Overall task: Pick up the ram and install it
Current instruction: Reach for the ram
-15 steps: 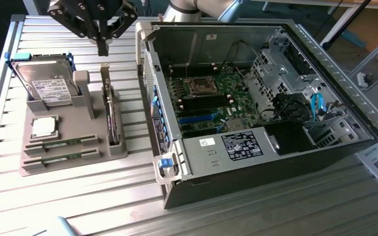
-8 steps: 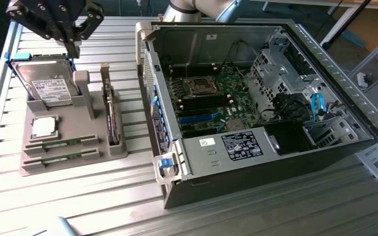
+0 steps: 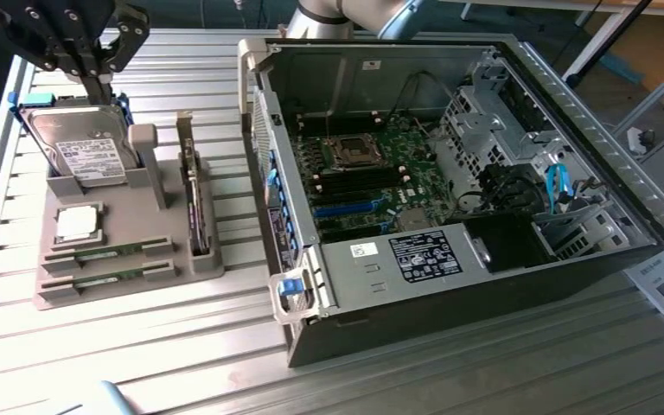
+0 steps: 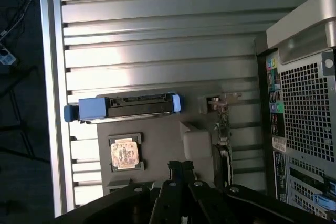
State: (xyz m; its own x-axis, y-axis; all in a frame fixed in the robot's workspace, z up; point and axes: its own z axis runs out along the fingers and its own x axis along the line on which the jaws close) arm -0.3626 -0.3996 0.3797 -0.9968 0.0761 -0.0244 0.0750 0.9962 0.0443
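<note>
Gripper [image 3: 98, 90] is pinched together and empty, hovering over the hard drive [image 3: 79, 149] at 12 o'clock of the grey holder [image 3: 156, 232], so a drop here likely hits the drive, not the ram [image 3: 107, 252]. Holder carries drive, processor chip [image 3: 76, 223], expansion card [image 3: 198, 203] and two ram sticks at its 6 o'clock end; open case [image 3: 424, 328] holds the motherboard [image 3: 379, 164]

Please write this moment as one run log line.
gripper: above grey parts holder | thin green ram sticks: seated in holder | black computer case: open
</note>
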